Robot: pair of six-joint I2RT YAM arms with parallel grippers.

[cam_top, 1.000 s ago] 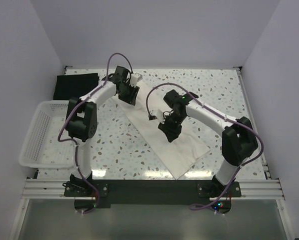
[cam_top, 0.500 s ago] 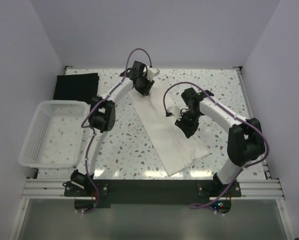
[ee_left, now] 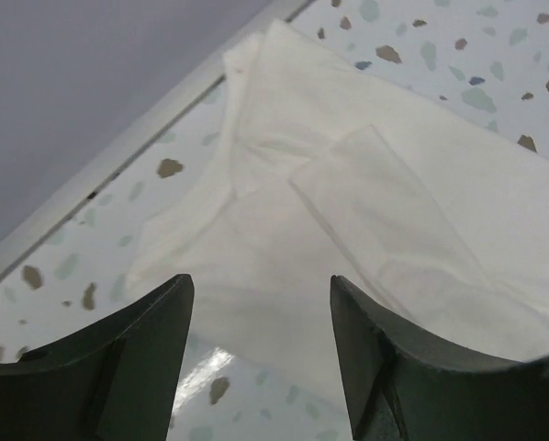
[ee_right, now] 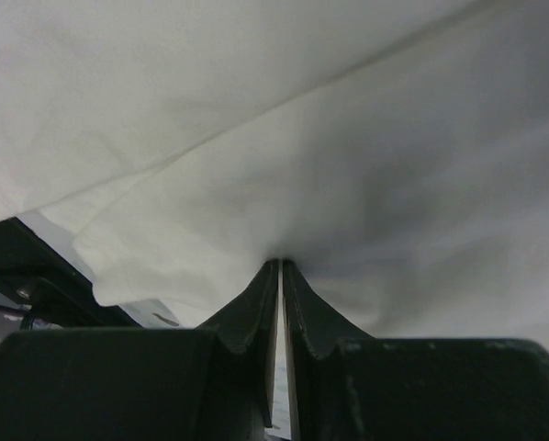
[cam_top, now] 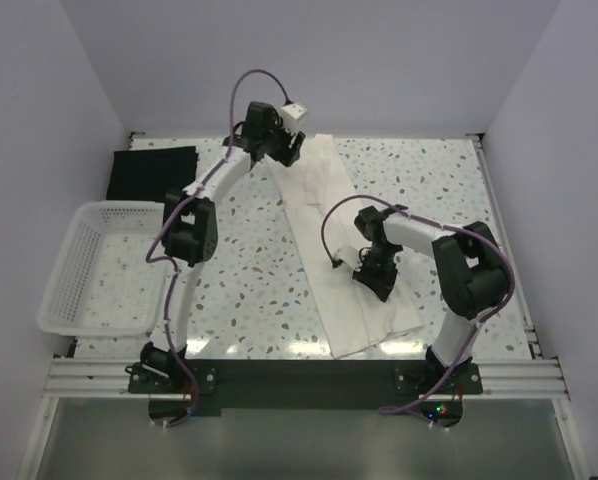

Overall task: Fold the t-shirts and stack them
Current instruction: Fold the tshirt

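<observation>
Our right gripper has its fingers pressed together on a pucker of the off-white cream cloth t-shirt, a long strip running from top centre to lower centre-right. Our left gripper stands spread and holds nothing, above the strip's top end. The black cloth t-shirt lies folded at upper left.

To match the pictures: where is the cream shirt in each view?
Top external: cream shirt is a long strip from far centre to near edge.
Left wrist: centre and right, beyond the left fingers.
Right wrist: fills the upper picture, pinched by the right fingers.
Landmark: speckled table, top and left wrist only.
</observation>
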